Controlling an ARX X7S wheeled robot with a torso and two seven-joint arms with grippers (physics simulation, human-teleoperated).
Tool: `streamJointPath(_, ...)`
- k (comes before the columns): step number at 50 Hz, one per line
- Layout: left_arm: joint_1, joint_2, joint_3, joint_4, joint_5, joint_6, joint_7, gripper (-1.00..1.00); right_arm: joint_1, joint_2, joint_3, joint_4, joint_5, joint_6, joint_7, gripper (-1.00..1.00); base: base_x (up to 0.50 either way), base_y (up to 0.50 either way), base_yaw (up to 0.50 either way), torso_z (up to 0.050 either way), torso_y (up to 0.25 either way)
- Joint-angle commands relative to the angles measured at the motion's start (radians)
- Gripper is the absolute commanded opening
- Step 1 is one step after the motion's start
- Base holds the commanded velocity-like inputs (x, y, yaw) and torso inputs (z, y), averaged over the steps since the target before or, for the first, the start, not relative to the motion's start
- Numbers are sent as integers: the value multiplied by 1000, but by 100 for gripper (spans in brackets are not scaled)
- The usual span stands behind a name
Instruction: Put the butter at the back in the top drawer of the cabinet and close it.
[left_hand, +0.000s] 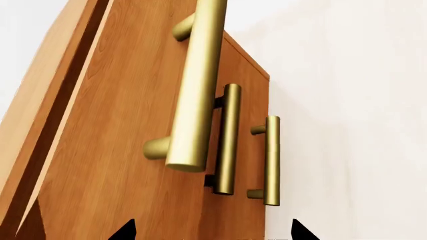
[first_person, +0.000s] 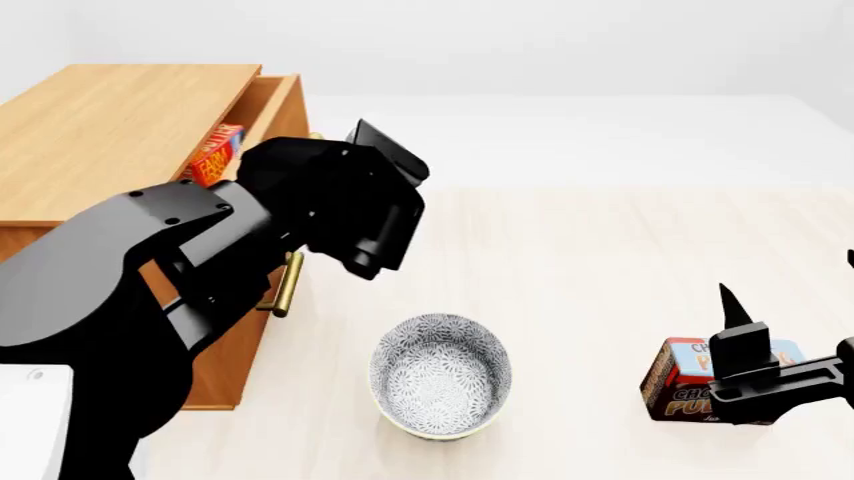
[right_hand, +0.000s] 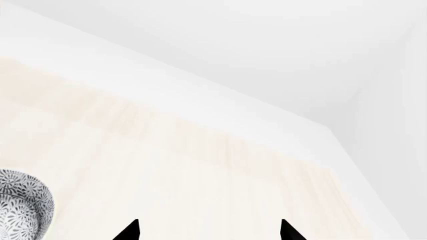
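Note:
The cabinet (first_person: 120, 120) stands at the left in the head view. Its top drawer (first_person: 274, 112) is pulled out, and the red-orange butter (first_person: 216, 152) lies inside it, partly hidden by my left arm. In the left wrist view the top drawer's wood front (left_hand: 127, 130) and its brass handle (left_hand: 200, 85) fill the picture close up. My left gripper (left_hand: 212, 232) faces that front, open, with nothing between its tips. My right gripper (right_hand: 208, 231) is open and empty over the floor at the lower right of the head view, one fingertip (first_person: 731, 303) pointing up.
A patterned bowl (first_person: 441, 374) sits on the floor in front of the cabinet, also at the edge of the right wrist view as the bowl (right_hand: 20, 210). A chocolate pudding box (first_person: 681, 380) lies beside my right gripper. Two lower drawer handles (left_hand: 228, 140) show below the top one.

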Motion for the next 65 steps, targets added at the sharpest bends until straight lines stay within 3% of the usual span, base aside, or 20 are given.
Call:
streamJointPath(1,8,0,13,-34,14,-27,-26,100,-3,0,6,0,2,2,0,100,0,0,0,0,0)
streamJointPath(65,42,0,33,-240,65,-77,-60,100,-20,0,35,-3,15,14,9,100,0,0,0,0,0)
